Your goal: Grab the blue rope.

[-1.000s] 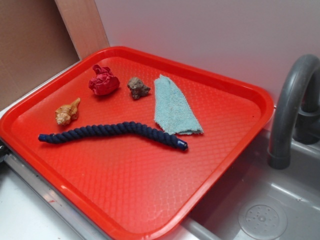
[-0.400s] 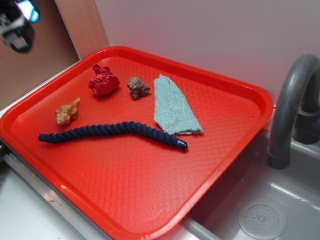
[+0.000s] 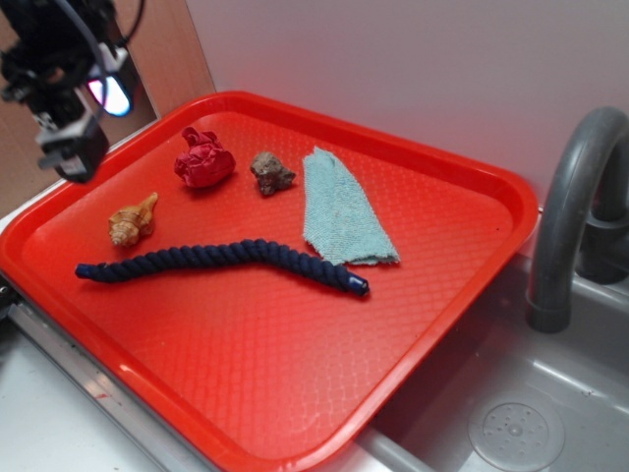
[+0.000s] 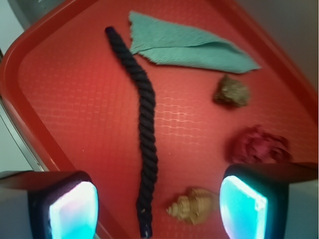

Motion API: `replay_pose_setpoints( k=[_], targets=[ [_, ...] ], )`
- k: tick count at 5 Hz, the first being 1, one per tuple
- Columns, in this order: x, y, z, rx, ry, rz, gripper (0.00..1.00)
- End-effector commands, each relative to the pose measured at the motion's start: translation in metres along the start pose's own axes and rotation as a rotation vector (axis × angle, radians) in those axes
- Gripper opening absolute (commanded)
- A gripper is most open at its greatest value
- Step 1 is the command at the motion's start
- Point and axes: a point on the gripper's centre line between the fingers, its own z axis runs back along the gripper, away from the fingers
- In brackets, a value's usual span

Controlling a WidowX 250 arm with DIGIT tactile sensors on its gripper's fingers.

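Hovering at the upper left of the exterior view, the gripper (image 3: pixel 74 147) hung above the far-left corner of the red tray (image 3: pixel 432 295), touching nothing; in the wrist view its two fingers (image 4: pixel 70 209) stood spread wide apart with glowing pale-blue pads, nothing between them. The blue rope (image 3: pixel 221 261) lay flat on the tray floor, gently curved, running left to right across the middle, one shiny capped end toward the right. A tan seashell (image 3: pixel 131 221) sat just beside the rope's left part, apart from it. A teal knitted cloth (image 3: pixel 339 211) lay near the right end, its lower edge close to the rope. A crumpled red object (image 3: pixel 204 159) and a brown lump (image 3: pixel 271 173) sat farther back. A grey faucet (image 3: pixel 575 197) stood over the sink (image 3: pixel 511 413) at right. No readable writing or labels anywhere.
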Motion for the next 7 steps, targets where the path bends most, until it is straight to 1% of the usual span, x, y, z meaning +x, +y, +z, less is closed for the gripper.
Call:
replay_pose_setpoints(
  k=[1,2,3,4,5,6,7],
  targets=[
    [0.013,-0.002,-0.045,-0.038,0.086,0.035,1.0],
    [0.016,-0.002,-0.063,-0.034,0.129,0.012,1.0],
    [0.016,-0.009,-0.09,-0.047,0.186,-0.016,1.0],
    [0.015,-0.015,-0.108,-0.057,0.224,-0.065,1.0],
    [0.013,-0.023,-0.121,-0.043,0.269,-0.085,1.0],
    [0.012,-0.024,-0.121,-0.019,0.277,-0.056,0.0],
    [0.012,-0.021,-0.113,0.013,0.278,-0.03,0.0]
  ],
)
